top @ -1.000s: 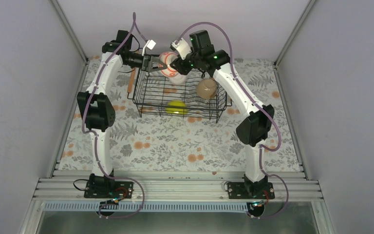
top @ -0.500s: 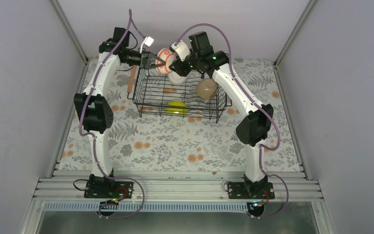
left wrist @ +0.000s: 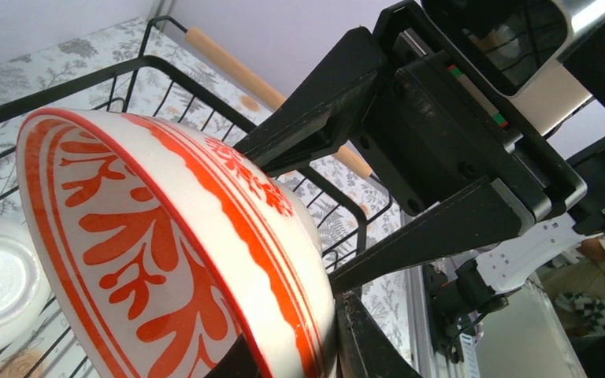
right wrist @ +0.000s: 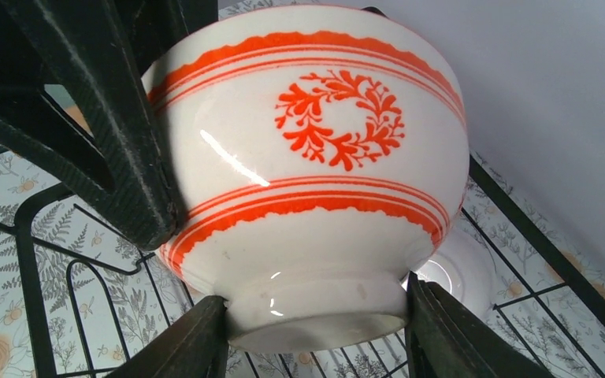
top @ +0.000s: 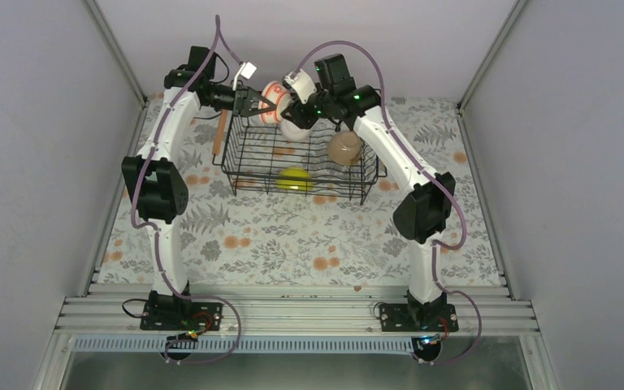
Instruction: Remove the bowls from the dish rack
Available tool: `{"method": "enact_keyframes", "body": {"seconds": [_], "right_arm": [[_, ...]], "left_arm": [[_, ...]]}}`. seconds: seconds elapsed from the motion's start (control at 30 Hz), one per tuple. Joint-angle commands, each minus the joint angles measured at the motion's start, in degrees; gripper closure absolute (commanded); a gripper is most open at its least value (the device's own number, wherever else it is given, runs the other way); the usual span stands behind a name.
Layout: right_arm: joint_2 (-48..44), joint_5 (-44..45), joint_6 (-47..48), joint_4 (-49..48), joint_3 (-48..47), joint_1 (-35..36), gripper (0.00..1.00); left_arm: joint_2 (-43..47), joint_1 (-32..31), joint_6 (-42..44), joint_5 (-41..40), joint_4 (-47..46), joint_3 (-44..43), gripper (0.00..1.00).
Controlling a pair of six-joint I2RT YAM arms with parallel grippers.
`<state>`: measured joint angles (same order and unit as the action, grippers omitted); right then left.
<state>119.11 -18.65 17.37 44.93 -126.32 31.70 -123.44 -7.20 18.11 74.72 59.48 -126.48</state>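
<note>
**A:** Home kitchen or what? That flowery tablecloth [top: 292, 236] and the wire dish rack [top: 248, 166] threw me.

**B:** Nah, that's a robotics lab, some kind of test booth. Plain pale wall panels [top: 41, 122] box it in on three sides. There's an aluminium rail [top: 292, 313] along the near edge with a left arm [top: 175, 126] and a right arm [top: 390, 154] bolted onto it, and purple cables [top: 345, 41] looping over both. The homey stuff just sits on the bench.
</note>
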Motion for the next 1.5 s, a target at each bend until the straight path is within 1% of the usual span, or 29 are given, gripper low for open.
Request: {"method": "enact_keyframes", "body": {"seconds": [0.0, 0.1, 0.27, 0.4, 0.5, 0.57, 0.67, 0.8, 1.0, 1.1, 1.17, 1.23, 1.47], "right_arm": [[-2.9, 2.9, -1.3, -3.4, 2.2, 0.7, 0.47], [-7.4, 4.9, -0.7, -4.1, 5.4, 0.7, 0.4], [-12.6, 6.5, 0.1, -0.9, 6.7, 0.8, 0.35], [-16.8, 8.3, 0.8, -1.2, 10.9, 0.7, 0.33], [-18.2, 11.3, 1.8, -1.3, 13.7, 0.7, 0.32], [-18.2, 12.5, 2.7, -0.9, 15.4, 0.6, 0.32], [-17.4, 14.4, 3.1, -0.5, 17.9, 0.6, 0.33], [-16.5, 16.3, 3.3, -1.4, 20.6, 0.6, 0.34], [-14.7, 17.7, 3.1, -2.5, 20.2, 0.6, 0.34], [-14.0, 18.3, 2.9, -2.5, 19.3, 0.4, 0.34], [-13.7, 18.6, 2.9, -2.6, 19.1, 0.3, 0.34], [-13.3, 18.5, 2.9, -2.6, 18.8, 0.3, 0.34], [-11.6, 18.1, 2.8, -1.7, 16.5, 0.2, 0.34]], "left_arm": [[5.2, -0.7, 1.1, -4.1, 2.6, -1.1, 0.97], [6.1, 0.4, 4.4, -6.0, 6.0, -2.1, 0.98], [6.8, 2.2, 6.6, -10.8, 11.6, -7.3, 0.98], [10.0, 3.7, 6.8, -14.1, 12.4, -7.1, 0.98], [12.9, 4.4, 6.8, -19.5, 13.1, -7.7, 0.98], [15.3, 4.5, 6.9, -25.4, 13.2, -7.6, 0.98], [19.3, 4.7, 7.7, -37.2, 13.4, -6.1, 0.98], [25.2, 6.7, 9.9, -51.1, 12.3, 0.1, 0.98], [31.2, 12.0, 12.4, -61.9, 9.1, 15.1, 0.97], [35.2, 14.9, 14.3, -66.0, 4.7, 23.3, 0.98], [37.5, 17.2, 15.6, -67.2, 2.5, 28.0, 0.98], [38.5, 19.5, 16.5, -66.6, 1.2, 31.4, 0.98], [37.4, 23.8, 17.2, -66.7, -3.6, 40.6, 0.98]]}}
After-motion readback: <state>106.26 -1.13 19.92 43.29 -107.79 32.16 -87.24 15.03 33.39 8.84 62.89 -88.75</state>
